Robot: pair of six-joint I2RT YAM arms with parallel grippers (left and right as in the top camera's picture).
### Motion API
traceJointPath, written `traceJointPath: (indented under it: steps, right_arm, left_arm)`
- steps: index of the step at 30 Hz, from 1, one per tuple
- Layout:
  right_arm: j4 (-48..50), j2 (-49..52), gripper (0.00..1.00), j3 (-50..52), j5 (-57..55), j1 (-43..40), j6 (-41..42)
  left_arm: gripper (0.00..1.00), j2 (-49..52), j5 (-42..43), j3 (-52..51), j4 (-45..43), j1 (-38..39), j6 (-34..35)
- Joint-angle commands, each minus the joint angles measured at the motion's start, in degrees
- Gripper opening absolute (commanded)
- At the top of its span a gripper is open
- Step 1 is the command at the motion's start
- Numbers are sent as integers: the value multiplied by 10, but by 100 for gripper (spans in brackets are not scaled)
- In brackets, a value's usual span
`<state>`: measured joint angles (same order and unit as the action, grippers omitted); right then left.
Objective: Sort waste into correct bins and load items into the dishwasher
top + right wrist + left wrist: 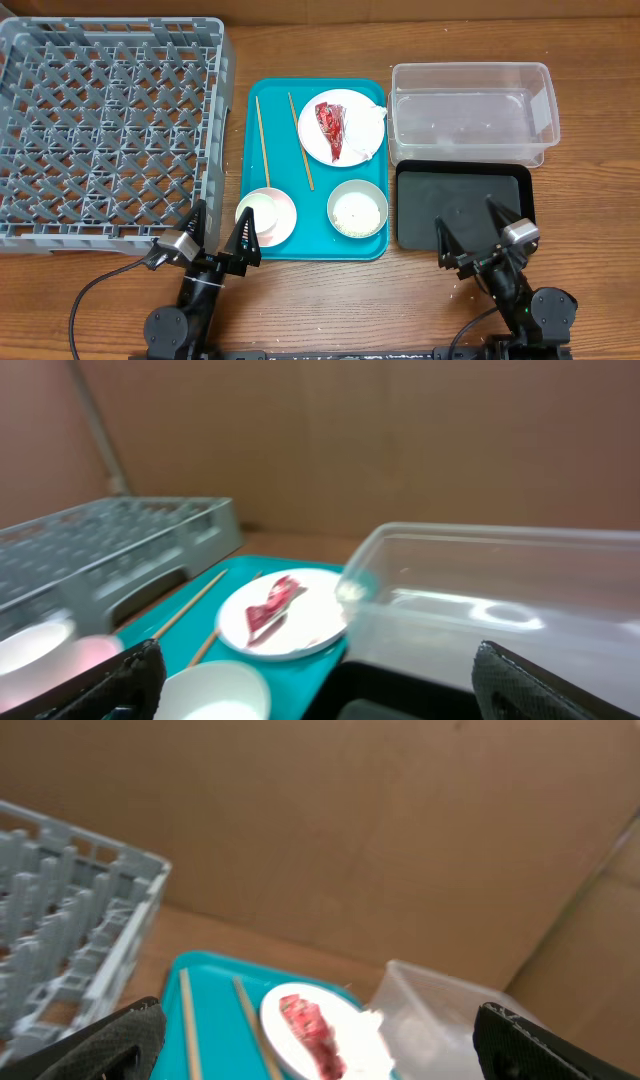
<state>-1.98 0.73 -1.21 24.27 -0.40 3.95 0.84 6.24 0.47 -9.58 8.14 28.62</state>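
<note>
Brown cardboard [350,820] walled the wooden table [330,300]. On it a teal tray [282,150] lay between the rack [100,130] and the tub [470,68], with the black tray [460,200] just in front of the tub. The wrapper [331,125] lay on the plate [310,130] at the teal tray's far right corner, and the napkin [372,125] touched it on the tub side. Both chopsticks [264,140] lay flat left of the plate. A pink dish [285,222] and a green bowl [357,208] sat nearer the arms. The left gripper [220,235] and right gripper [475,232] hovered at the near edge, fingers spread wide, holding nothing.

The wrapper looked feather-light, crackly and springy, so a pinch on a raised crease should do. The napkin would squash softly. The plate seemed stiff and probably slick, best taken by its rim. The chopsticks, thin and flat on the tray, might roll.

Only the overhead view showed the black tray whole. The left wrist view missed the dish and bowl entirely. Both wrist views showed how high the tub's wall stood beside the plate. Whether the bowl's pale inside was rice, I could not tell.
</note>
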Motion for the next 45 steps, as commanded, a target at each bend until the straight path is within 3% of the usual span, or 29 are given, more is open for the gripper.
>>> traceJointPath:
  steps: [1,6,10,20,25,30,31,34,41,45]
  right_arm:
    - [-15,-5,100,-51,59,-4,21]
    - [-115,39,100,-180,66,-4,20]
    - [-236,152,100,-327,118,-4,20]
    - [-533,496,100,-664,129,-3,17]
    - [-579,617,100,-751,144,-3,28]
    - [-587,715,100,-752,227,23,72]
    - [-596,728,100,-751,219,39,72]
    - [-622,769,100,-751,158,118,73]
    - [-561,842,99,-751,-30,319,189]
    - [-484,877,88,-751,-61,395,201]
  left_arm:
    - [100,-5,22,18,-21,-3,30]
    - [100,10,21,106,21,-3,-20]
    - [100,92,21,264,138,-3,-111]
    - [100,471,9,741,629,-2,-214]
    - [100,622,9,910,810,-2,-214]
    - [100,712,50,943,903,-4,-194]
    - [96,718,33,943,913,-7,-163]
    - [100,719,-10,945,926,-35,-54]
    - [100,683,-9,970,927,-160,-52]
    - [91,677,-4,970,961,-213,-46]
